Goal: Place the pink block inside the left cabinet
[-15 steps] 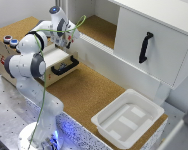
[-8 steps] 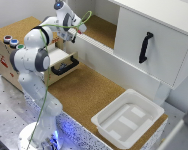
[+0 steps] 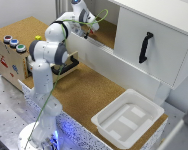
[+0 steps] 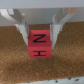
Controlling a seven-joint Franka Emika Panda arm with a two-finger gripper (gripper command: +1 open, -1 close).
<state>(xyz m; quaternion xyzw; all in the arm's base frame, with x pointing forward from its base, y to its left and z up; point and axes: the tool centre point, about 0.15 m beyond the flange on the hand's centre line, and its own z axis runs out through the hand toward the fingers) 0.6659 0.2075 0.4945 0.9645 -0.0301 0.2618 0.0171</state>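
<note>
Your gripper (image 4: 39,31) is squeezing the pink block (image 4: 38,44) tight, held high in front of the open left cabinet (image 3: 110,31). You still need to move it inside and lower it before you let go.

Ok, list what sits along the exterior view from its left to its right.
Drawer box with round buttons → robot arm → gripper at the open cabinet bay → black door handle. The white tray lies lower in the picture, spanning under the handle, so its place is unclear.
</note>
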